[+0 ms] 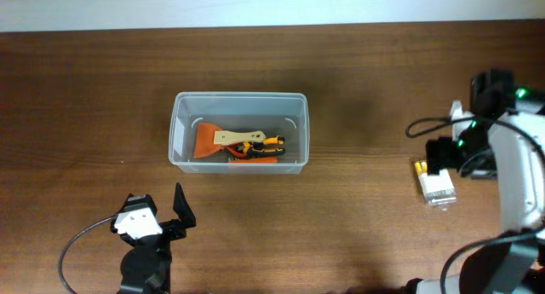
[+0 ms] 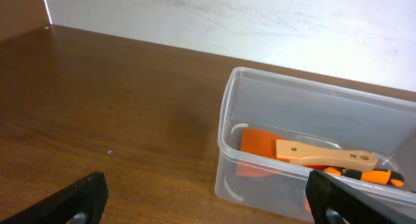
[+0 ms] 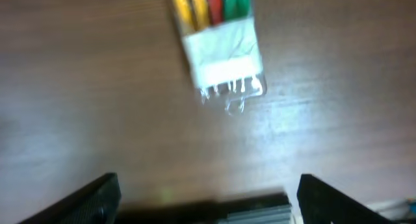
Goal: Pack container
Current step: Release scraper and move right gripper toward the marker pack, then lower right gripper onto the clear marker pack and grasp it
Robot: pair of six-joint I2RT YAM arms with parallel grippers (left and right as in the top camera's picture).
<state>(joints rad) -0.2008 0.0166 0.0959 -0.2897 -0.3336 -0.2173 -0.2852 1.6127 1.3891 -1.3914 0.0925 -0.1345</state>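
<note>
The clear plastic container (image 1: 239, 130) stands mid-table and holds an orange scraper with a wooden handle (image 1: 223, 140) and orange-black pliers (image 1: 266, 144). It also shows in the left wrist view (image 2: 312, 146). My left gripper (image 1: 162, 216) is open and empty, near the front edge, below-left of the container; its fingers (image 2: 208, 198) frame bare table. My right gripper (image 1: 460, 153) is open and empty at the far right, just beside a small clear pack of coloured bits (image 1: 435, 183). In the right wrist view the pack (image 3: 218, 45) lies ahead of the open fingers (image 3: 205, 198).
A pale wall edge runs along the back of the brown wooden table (image 1: 94, 89). A black cable (image 1: 430, 123) loops by the right arm.
</note>
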